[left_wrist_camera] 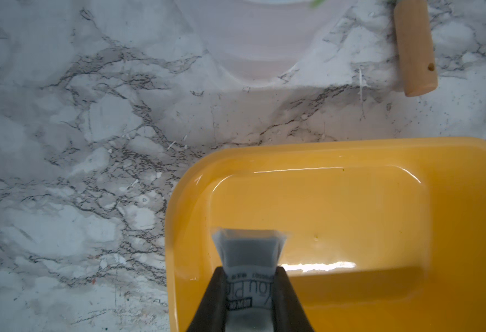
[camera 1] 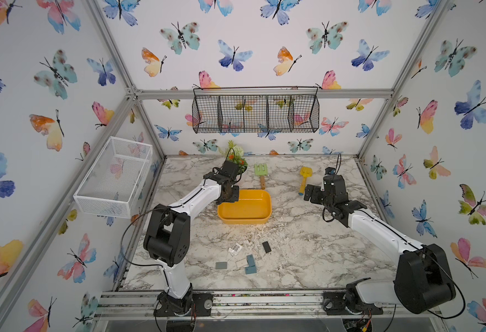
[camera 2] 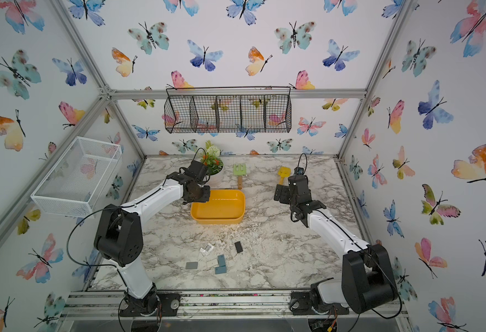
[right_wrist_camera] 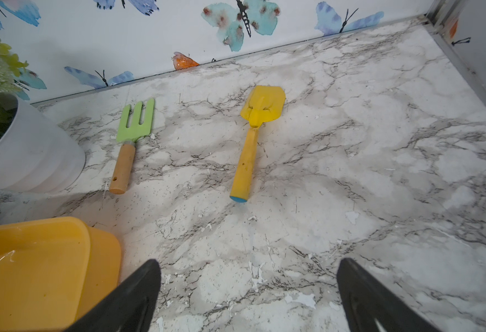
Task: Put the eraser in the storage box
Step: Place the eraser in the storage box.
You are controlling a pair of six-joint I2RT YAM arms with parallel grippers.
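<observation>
A grey eraser (left_wrist_camera: 249,250) in a clear printed wrapper is pinched between my left gripper's (left_wrist_camera: 250,271) fingers, which are shut on it. It hangs over the left end of the yellow storage box (left_wrist_camera: 322,148), inside the rim. In both top views the left gripper (camera 1: 230,198) (camera 2: 197,197) hovers over the box's (camera 1: 246,221) (camera 2: 218,220) far left corner. My right gripper (right_wrist_camera: 247,263) stands wide open and holds nothing, above bare marble to the right of the box (right_wrist_camera: 34,227). Several more erasers lie near the table's front, among them a black one (camera 1: 266,247) and a teal one (camera 1: 250,260).
A potted plant (camera 1: 237,161), a green hand rake (camera 1: 260,172) and a yellow toy shovel (camera 1: 304,178) sit behind the box. A white mesh basket (camera 1: 115,178) hangs on the left wall. A black wire basket (camera 1: 256,112) hangs on the back wall.
</observation>
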